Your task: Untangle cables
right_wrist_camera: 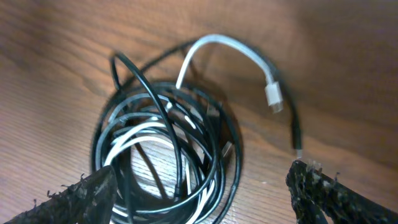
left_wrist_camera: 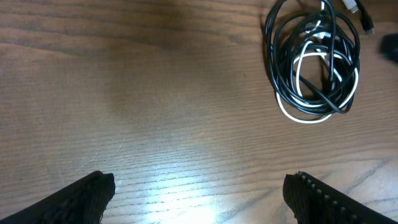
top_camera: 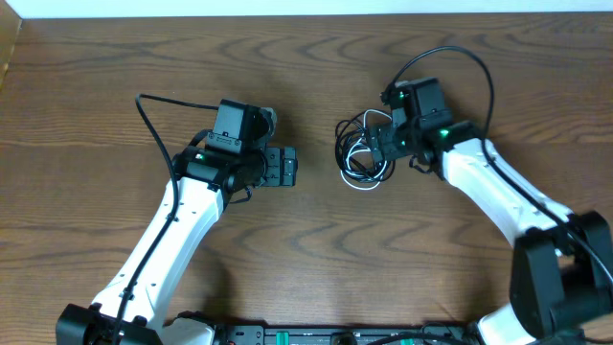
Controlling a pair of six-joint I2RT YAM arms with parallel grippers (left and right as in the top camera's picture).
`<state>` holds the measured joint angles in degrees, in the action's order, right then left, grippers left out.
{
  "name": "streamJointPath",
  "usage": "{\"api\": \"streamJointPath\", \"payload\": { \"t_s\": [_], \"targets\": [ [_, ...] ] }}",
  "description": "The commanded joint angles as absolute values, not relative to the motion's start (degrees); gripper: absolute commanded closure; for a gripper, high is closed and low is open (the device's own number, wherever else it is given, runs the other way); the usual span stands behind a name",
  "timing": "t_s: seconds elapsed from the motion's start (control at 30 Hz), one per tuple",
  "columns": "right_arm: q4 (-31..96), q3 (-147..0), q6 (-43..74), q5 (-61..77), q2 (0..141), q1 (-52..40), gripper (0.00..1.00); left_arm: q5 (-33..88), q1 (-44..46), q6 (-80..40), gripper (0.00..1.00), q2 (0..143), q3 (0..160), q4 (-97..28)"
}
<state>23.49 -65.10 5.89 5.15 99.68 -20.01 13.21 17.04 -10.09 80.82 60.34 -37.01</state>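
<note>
A black cable [top_camera: 351, 144] and a white cable [top_camera: 364, 181] lie coiled together on the wooden table, right of centre. In the left wrist view the black coil [left_wrist_camera: 292, 99] and the white loop [left_wrist_camera: 305, 117] sit at the top right. In the right wrist view the black coil [right_wrist_camera: 161, 93] wraps the white one [right_wrist_camera: 217, 42], whose white plug [right_wrist_camera: 274, 98] sticks out right. My right gripper [right_wrist_camera: 202, 186] is open just above the coil; overhead it shows at the coil's right edge [top_camera: 383, 146]. My left gripper [left_wrist_camera: 199, 193] is open and empty, left of the coil [top_camera: 290, 167].
The wooden table [top_camera: 306, 57] runs to a pale edge at the back. Each arm carries a thicker black wire, the left arm's wire [top_camera: 153, 125] and the right arm's wire [top_camera: 460, 57].
</note>
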Motion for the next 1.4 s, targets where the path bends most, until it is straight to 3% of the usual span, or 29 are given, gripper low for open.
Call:
{"api": "streamJointPath", "payload": {
  "t_s": [0.0, 0.13, 0.3, 0.5, 0.7, 1.03, 1.37],
  "targets": [
    [23.11, -65.67, 6.85, 5.06, 102.83, -20.47, 0.17, 12.60, 17.23, -9.74, 0.08, 81.25, 60.12, -36.97],
    [21.89, -65.67, 8.86, 5.08, 106.21, -21.06, 0.19, 12.62, 17.23, -9.74, 0.08, 81.25, 60.12, -36.97],
    [20.80, -65.67, 10.79, 5.04, 107.61, -21.15, 0.39, 12.62, 17.23, -9.74, 0.08, 81.25, 60.12, -36.97],
    [22.44, -65.49, 14.24, 4.38, 108.03, -21.15, 0.56, 12.62, 17.23, -9.74, 0.08, 81.25, 60.12, -37.06],
    [24.88, -65.21, 15.86, 4.43, 108.01, -21.43, 0.99, 12.62, 17.23, -9.74, 0.08, 81.25, 60.12, -37.06],
    [32.69, -67.68, 15.90, 4.64, 90.00, -22.06, 0.99, 18.74, 17.23, -10.33, 0.07, 81.25, 60.12, -36.16],
    [31.57, -67.68, 17.80, 7.75, 88.62, -22.06, 0.99, 26.59, 17.98, -11.77, 0.08, 82.32, 60.12, -33.82]
  ]
}}
